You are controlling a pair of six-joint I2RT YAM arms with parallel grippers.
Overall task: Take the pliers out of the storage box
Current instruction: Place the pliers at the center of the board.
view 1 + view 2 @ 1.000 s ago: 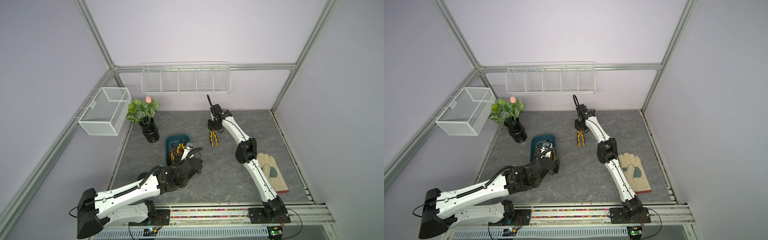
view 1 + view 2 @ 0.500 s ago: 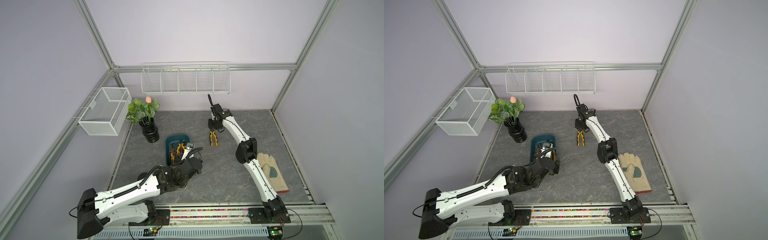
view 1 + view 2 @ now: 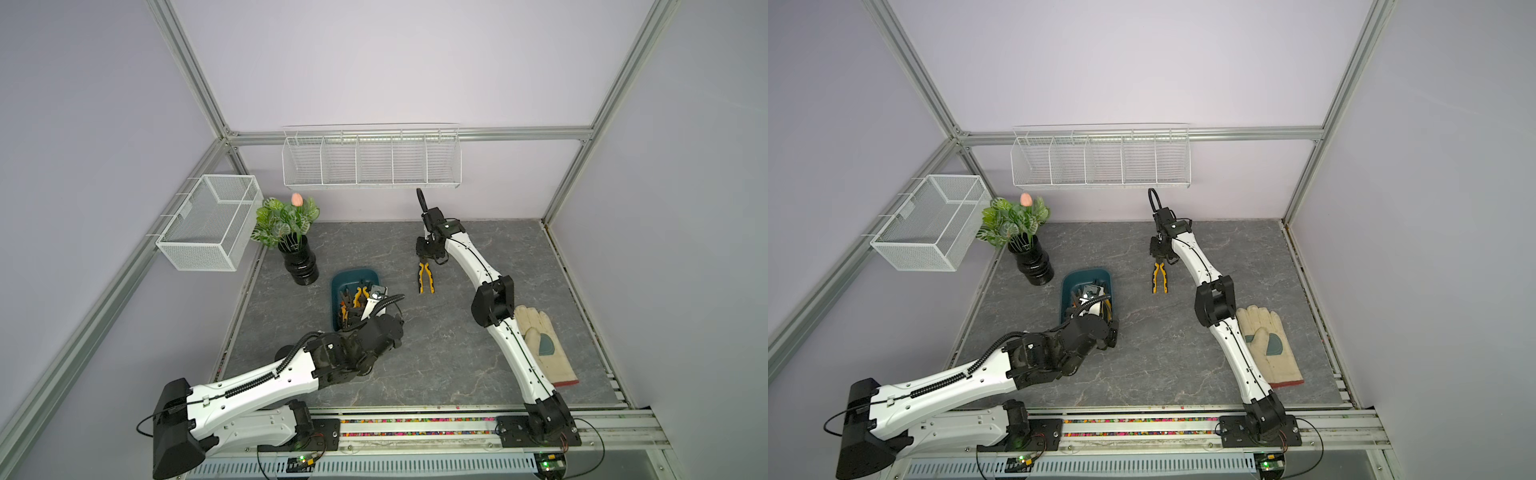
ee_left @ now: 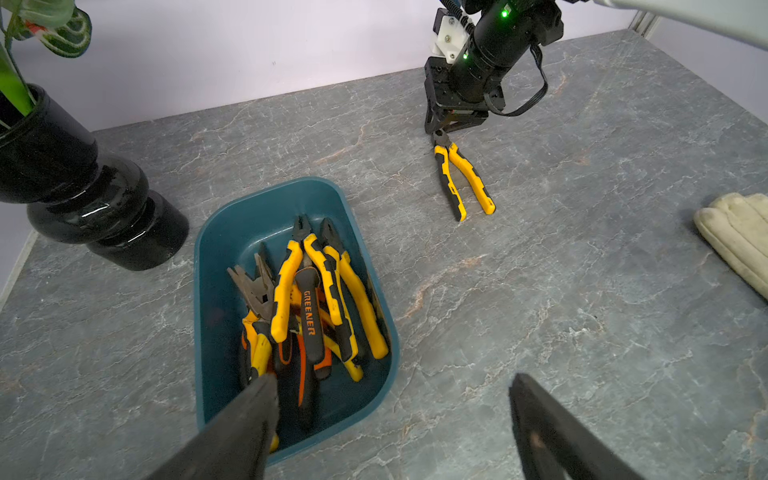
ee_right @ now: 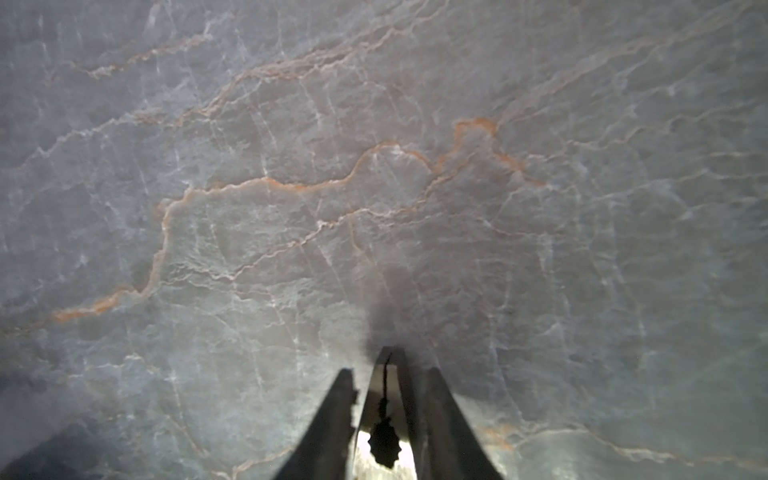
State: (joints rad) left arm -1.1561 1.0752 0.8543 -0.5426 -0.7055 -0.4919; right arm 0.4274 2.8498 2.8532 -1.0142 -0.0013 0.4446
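One pair is out and the rest wait in the tub, so the task looks to be early, at the hand-over from setting down to the next pick.

In a top view the storage box [image 3: 353, 276] sits left of the worktop's [image 3: 478, 365] middle. The lone pliers [image 3: 426, 276] lie flat on the stone at its 2 o'clock, well apart from it, nose toward 12 and handles splayed toward 6. The right pincer [image 4: 449, 126] stands over that nose. The right wrist view shows its two fingers close on either side of the metal tip, with a sliver of light on one side; whether it pinches or has let go cannot be told.

The left pincer [image 4: 392, 380] hangs spread wide and empty at the box's 6 o'clock end, one finger above the heap of pliers [image 4: 316, 299], the other outside the rim. That heap is crossed and overlapping, handles mostly toward 6.

The next move probably falls to the left arm: shift fully over the heap, pick one top-lying handle, close on it alone and lift straight up so neighbours do not drag. The vase [image 3: 301, 262] at the box's 10 o'clock and the glove [image 3: 540, 345] at 4 o'clock lie clear of that.
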